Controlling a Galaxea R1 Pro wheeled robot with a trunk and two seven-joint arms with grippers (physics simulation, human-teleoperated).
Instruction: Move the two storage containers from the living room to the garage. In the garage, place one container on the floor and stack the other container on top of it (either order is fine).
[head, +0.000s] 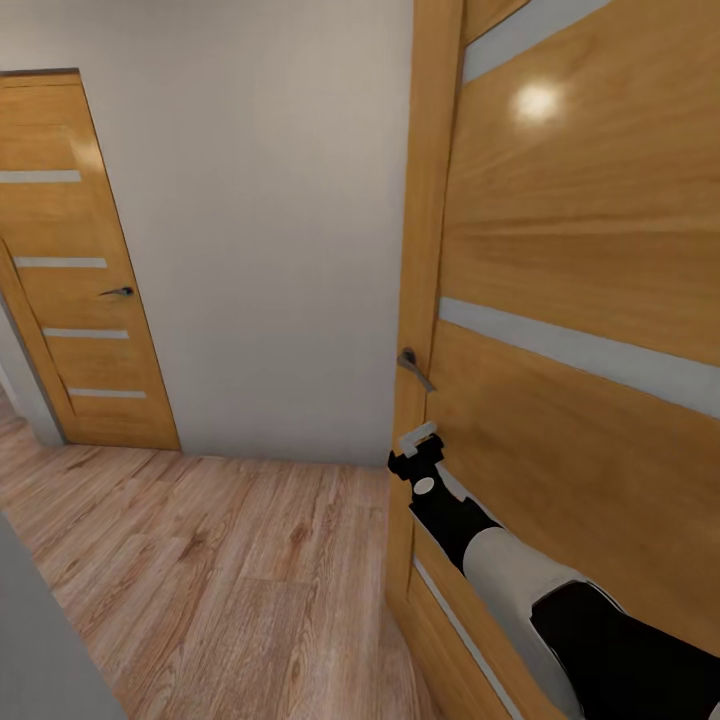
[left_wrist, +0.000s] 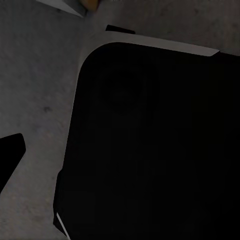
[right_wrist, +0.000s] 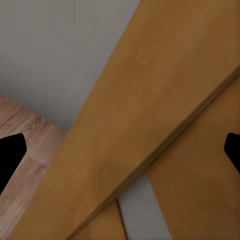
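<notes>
Right hand (head: 418, 447) spread, empty, raised just below door handle (head: 413, 368) at edge of near door (head: 580, 250). Left hand's state untellable. No containers sighted.

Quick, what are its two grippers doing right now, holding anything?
Left gripper: cannot be told; its wrist view is mostly dark.
Right gripper: open and holding nothing, close to the wooden door, just below the door handle.

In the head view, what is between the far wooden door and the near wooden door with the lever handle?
The head view shows a plain white wall between the far door and the near door, with bare wood plank floor below it.
</notes>
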